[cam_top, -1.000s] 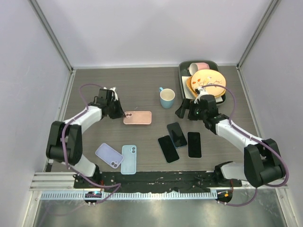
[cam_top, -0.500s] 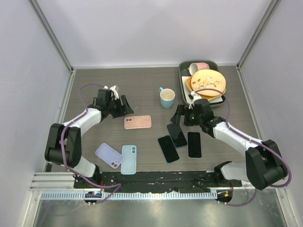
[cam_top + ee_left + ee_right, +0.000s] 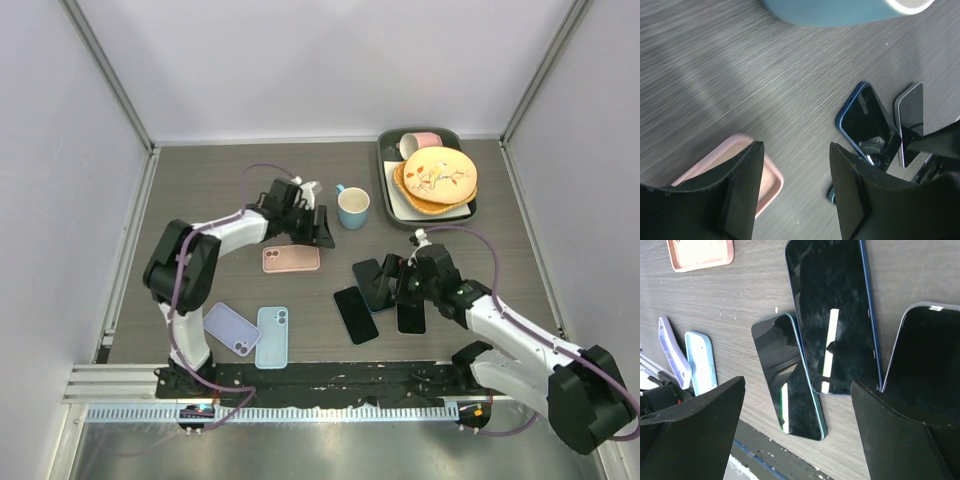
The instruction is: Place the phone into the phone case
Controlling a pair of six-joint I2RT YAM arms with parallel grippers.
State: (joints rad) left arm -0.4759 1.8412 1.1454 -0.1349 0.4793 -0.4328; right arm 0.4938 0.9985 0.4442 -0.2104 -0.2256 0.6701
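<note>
The pink phone case (image 3: 291,259) lies hollow side up on the table, free of both grippers. My left gripper (image 3: 320,230) hovers open just past its right end; in the left wrist view (image 3: 796,150) mostly bare table shows between the fingers, with a corner of the pink case (image 3: 771,181) beside the left finger. Three phones lie screen up: a blue-edged one (image 3: 370,281), a teal-edged one (image 3: 355,314) and a pale-edged one (image 3: 411,316). My right gripper (image 3: 393,285) hangs open above them. In the right wrist view (image 3: 797,390) the teal phone (image 3: 790,385) and the blue phone (image 3: 835,315) lie between the wide jaws, untouched.
A teal cup (image 3: 353,207) stands just right of the left gripper. At the back right a dark tray (image 3: 384,172) holds plates and a pink cup. A purple case (image 3: 231,329) and a light-blue case (image 3: 271,337) lie near the front left.
The left gripper opened, let go of the pink case and swung right toward the cup. The right arm came down and forward over the phones.
</note>
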